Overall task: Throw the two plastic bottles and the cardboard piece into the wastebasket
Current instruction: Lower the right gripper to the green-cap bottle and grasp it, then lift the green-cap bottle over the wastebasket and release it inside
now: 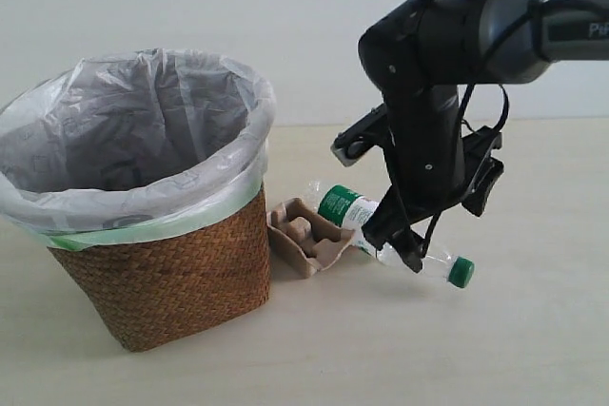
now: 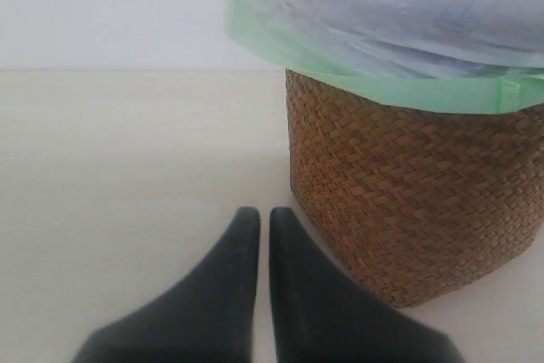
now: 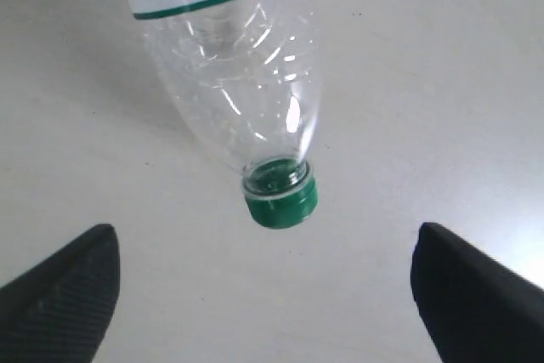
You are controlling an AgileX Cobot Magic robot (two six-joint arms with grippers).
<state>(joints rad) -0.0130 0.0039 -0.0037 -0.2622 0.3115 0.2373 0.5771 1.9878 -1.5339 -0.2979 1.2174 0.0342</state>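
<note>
The wicker wastebasket [image 1: 166, 278], lined with a pale bag, stands at the left; its wall [image 2: 408, 193] fills the right part of the left wrist view. The beige cardboard piece [image 1: 303, 237] lies against its right side. The green-labelled bottle [image 1: 347, 206] lies on the table beside the cardboard, green cap [image 1: 461, 271] pointing right. My right gripper [image 1: 395, 244] hangs open just over the bottle's neck; in the right wrist view the bottle [image 3: 234, 82] and cap [image 3: 280, 197] lie ahead of the wide-spread right gripper [image 3: 265, 295], untouched. My left gripper [image 2: 263, 218] is shut and empty, raised beside the basket. The red-labelled bottle is out of view.
The pale table [image 1: 533, 349] stretches out in front of and to the right of the bottle. The bag's green-edged rim [image 2: 382, 82] overhangs the basket wall above my left gripper. A plain white wall lies behind.
</note>
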